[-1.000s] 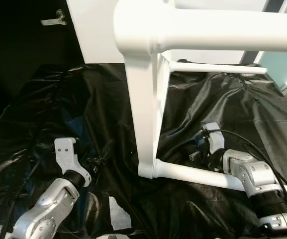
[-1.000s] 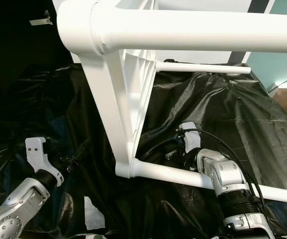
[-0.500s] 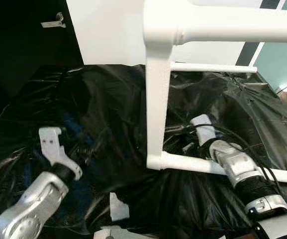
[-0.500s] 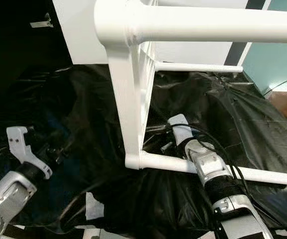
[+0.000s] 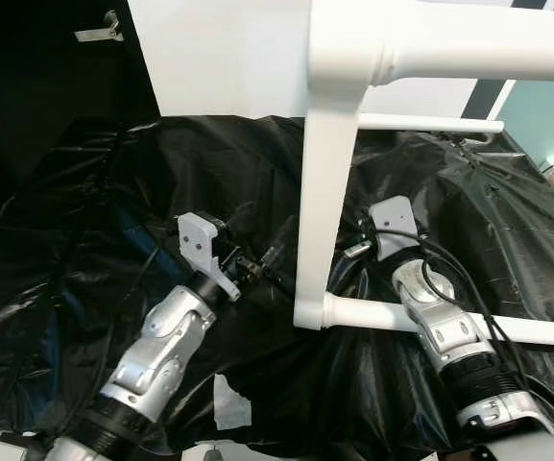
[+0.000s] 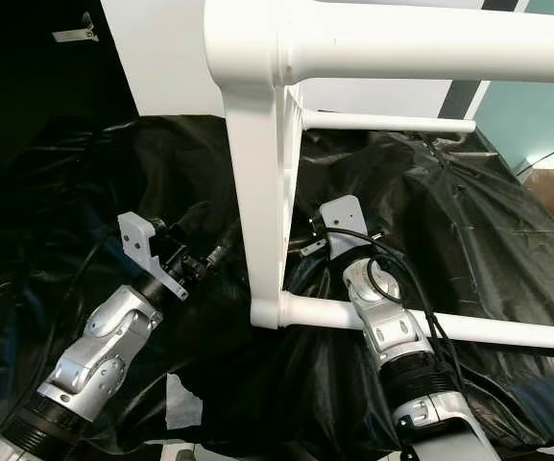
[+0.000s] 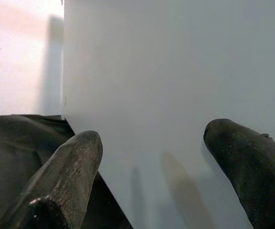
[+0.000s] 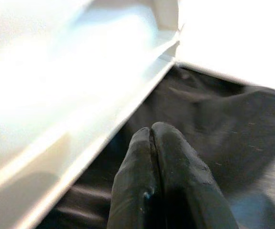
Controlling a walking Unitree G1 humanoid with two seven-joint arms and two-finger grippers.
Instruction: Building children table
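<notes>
— So where's the table [image 5: 329, 192] from the grippers?

— From the head views, it stands on its side on the black sheet [image 5: 84, 250], its flat top upright, seen edge-on, running away from us. One leg [image 5: 449, 322] lies along the sheet off to the right; another [image 5: 430, 123] sticks out higher up at the near end.

— And the arms?

— One each side of the top. The left gripper [image 6: 214, 257] reaches in from the left, close to the panel. The right gripper [image 6: 317, 245] comes from the right, above the low leg.

— Left wrist view?

— The white face sits straight ahead of the spread fingers [image 7: 68, 171], very near; I can't tell if they touch it.

— Right wrist?

— Its fingers [image 8: 168, 176] are pressed together, gripping nothing, pointing at the sheet beside a white edge [image 8: 104, 119].

— Which is better placed?

— The left, I'd say: spread wide and square to the panel.
</notes>
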